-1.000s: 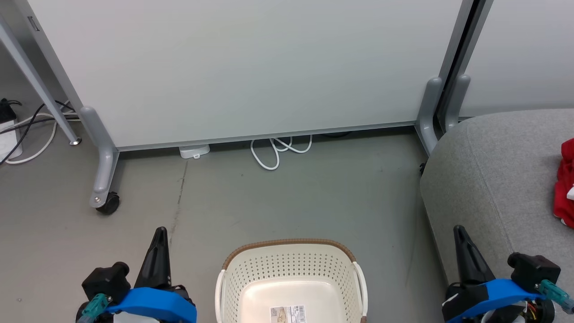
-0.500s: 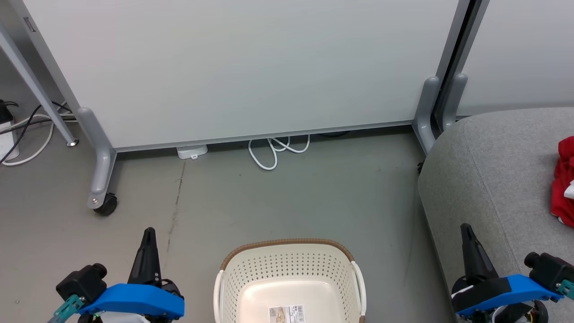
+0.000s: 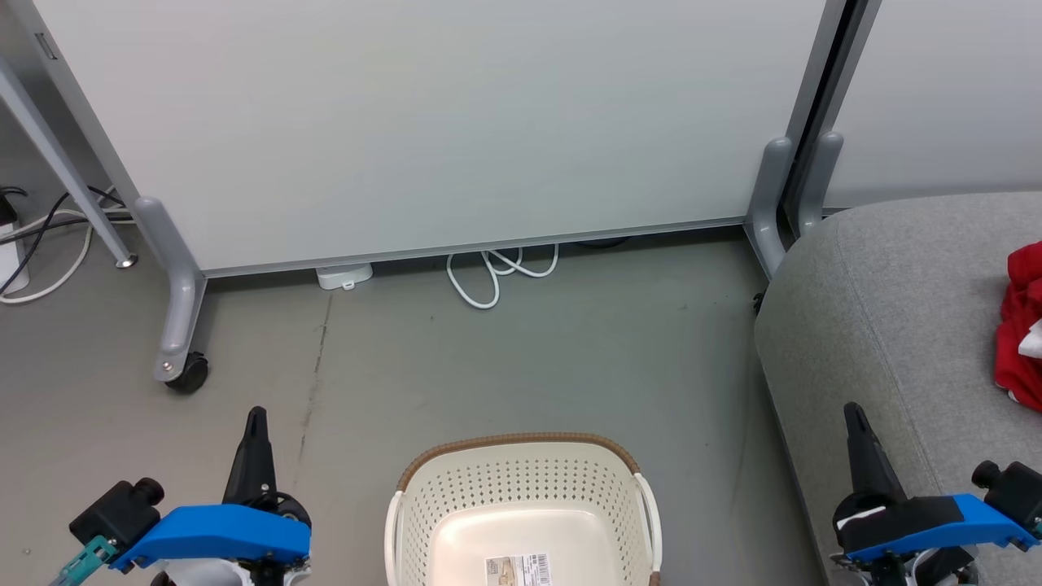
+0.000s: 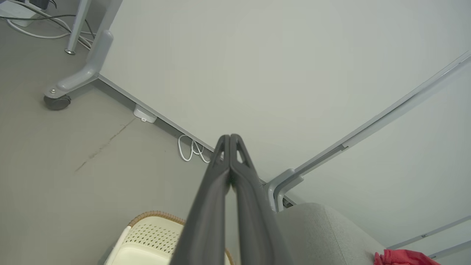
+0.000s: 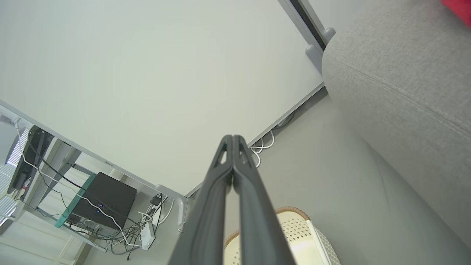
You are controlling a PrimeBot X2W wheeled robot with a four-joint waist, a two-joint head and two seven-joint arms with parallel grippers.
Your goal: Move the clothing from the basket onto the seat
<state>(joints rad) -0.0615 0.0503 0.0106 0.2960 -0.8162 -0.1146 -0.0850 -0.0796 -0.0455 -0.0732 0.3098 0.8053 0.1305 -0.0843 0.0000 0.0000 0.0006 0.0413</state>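
Holding the left pincer (image 3: pixel 256 419) over the floor (image 3: pixel 570 350) left of the basket (image 3: pixel 521 440), pressed shut, gripping nothing. Holding the right pincer (image 3: pixel 855 417) at the front corner of the seat (image 3: pixel 895 325), also closed and empty. Seeing red clothing (image 3: pixel 1017 370) lying bunched on the seat at the far right, and the basket standing on the floor with a sticker (image 3: pixel 519 570) on its bottom.

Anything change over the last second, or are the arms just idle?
Both arms spread outward: the left claw moved to the robot's left, the right claw to its right. The head view itself also shifted a little. Both claws stayed shut and empty; the basket stayed empty and the clothing stayed on the seat.
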